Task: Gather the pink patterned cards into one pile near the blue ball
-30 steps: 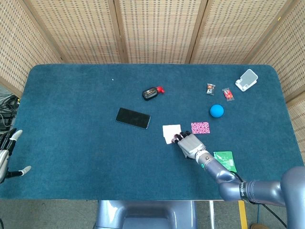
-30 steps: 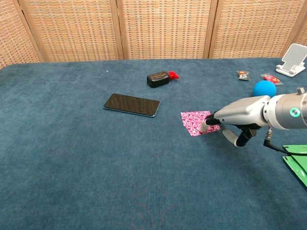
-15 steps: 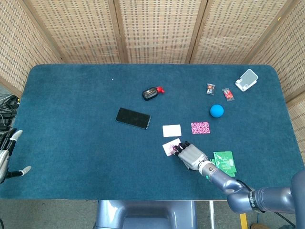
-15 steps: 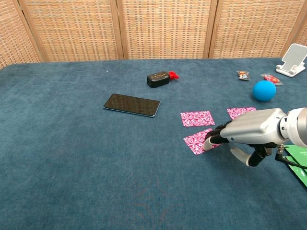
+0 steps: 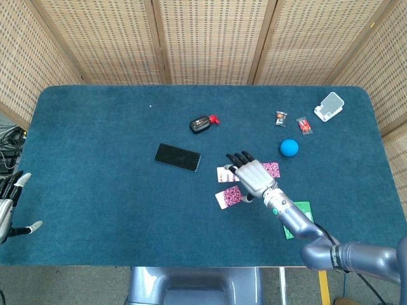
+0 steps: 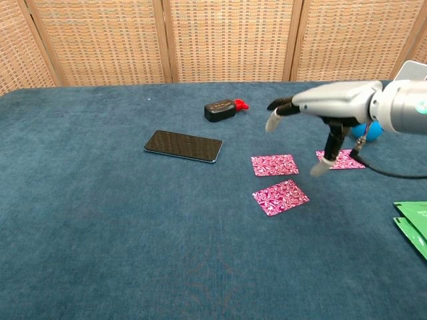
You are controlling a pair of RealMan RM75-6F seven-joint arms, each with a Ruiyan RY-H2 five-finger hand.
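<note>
Raised off the blue table (image 5: 95, 146), my right hand (image 5: 252, 175) hangs flat with its fingers spread and holds nothing. Seen from my chest camera it (image 6: 313, 113) floats above the cloth, thumb hanging down toward the cards, with the arm running off to the right. From my head camera it partly covers two of the cards below it.

Three pink patterned cards lie apart in the middle-right of the table, not yet in one pile. The nearest card (image 6: 280, 197) lies tilted, closest to the near edge. The middle card (image 6: 274, 165) lies just beyond it, lined up with the table edge. The far-right card (image 6: 343, 159) lies to the right of that one, close to the blue ball (image 5: 289, 147), and my thumb hangs in front of part of it in the chest view. None of the three touch one another as far as I can see.

My left hand (image 5: 11, 203) hovers off the near-left corner of the table, fingers apart and empty.

A black phone (image 5: 177, 157) lies left of the cards, screen dark. Beyond it sits a small black device with a red end (image 5: 203, 122). Two small wrapped sweets (image 5: 292, 121) lie beyond the ball, and a white phone stand (image 5: 329, 106) sits in the far-right corner. Green cards (image 5: 299, 216) lie near the right near edge, partly under my right arm.
</note>
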